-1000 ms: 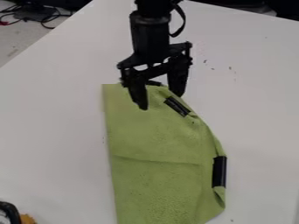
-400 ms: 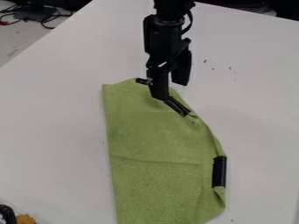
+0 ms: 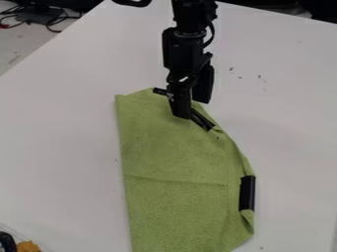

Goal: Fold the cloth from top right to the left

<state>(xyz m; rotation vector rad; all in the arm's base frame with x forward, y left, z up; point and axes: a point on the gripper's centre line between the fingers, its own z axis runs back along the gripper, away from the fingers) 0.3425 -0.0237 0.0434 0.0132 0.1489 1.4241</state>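
- Cloth (image 3: 171, 162): green, lying on the counter (image 3: 66, 133), reaching down to the bottom edge of the view; cut slantwise at the upper right, creased across the middle.
- Black strips (image 3: 247, 193): seen along the top and right side of the cloth.
- Pincer (image 3: 192, 108): pointing down at the upper right part of the cloth, spread, with a gap between both fingers.
- Orange thing (image 3: 27, 246): placed at the lower left corner, beside a black thing (image 3: 7, 242).
- Cables (image 3: 52, 19): lying at the upper left, beyond the counter.

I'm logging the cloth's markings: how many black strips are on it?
3 black strips: one at the top of the cloth, one upper right, one lower right. The pincer may hide more.
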